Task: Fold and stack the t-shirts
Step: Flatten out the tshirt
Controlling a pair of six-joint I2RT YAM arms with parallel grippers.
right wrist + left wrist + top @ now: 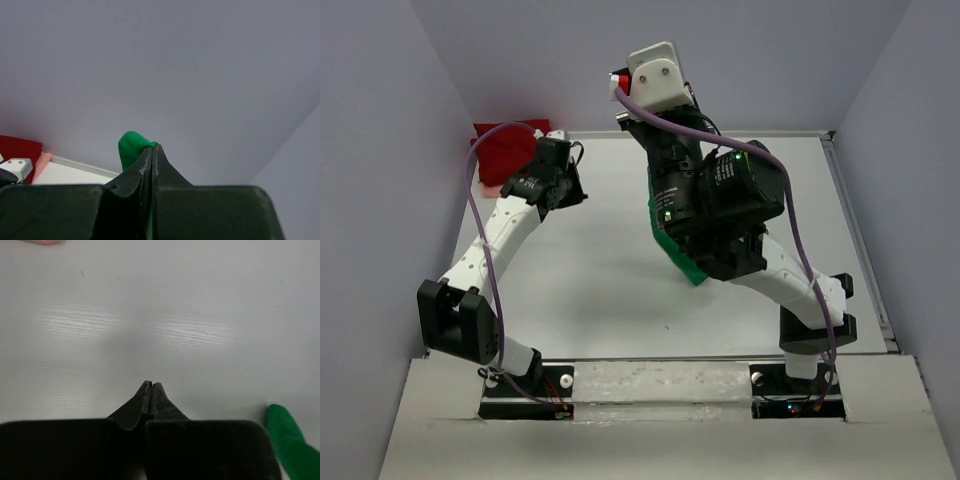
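— Closest to the overhead camera is the right gripper (152, 146), up high above the bench (610, 300). What is it doing?

— It is clenched on the green shirt (131, 146). A fold of the cloth pokes out just left of the pinched fingertips in its wrist view, with the wall (200, 75) behind.

— And the rest of that shirt?

— It hangs below the right arm (730, 195), over the middle of the bench, somewhat toward the right edge. The arm hides most of it. Only a green strip shows at the arm's left side and underneath. Whether the lower end touches the bench cannot be told.

— Next out, the left gripper (151, 385)?

— Its fingers are pressed together with nothing between them. It sits over bare bench on the left half, toward the far edge. The hanging end of the green shirt shows at the lower right of its wrist view, apart from the fingers.

— What lies farthest?

— The red shirt (505, 148), bunched in the far left corner of the bench against the wall, just beyond the left gripper. The pink shirt (42, 161) shows only as a thin strip at the red one's edge; whether it lies under or beside it cannot be told.
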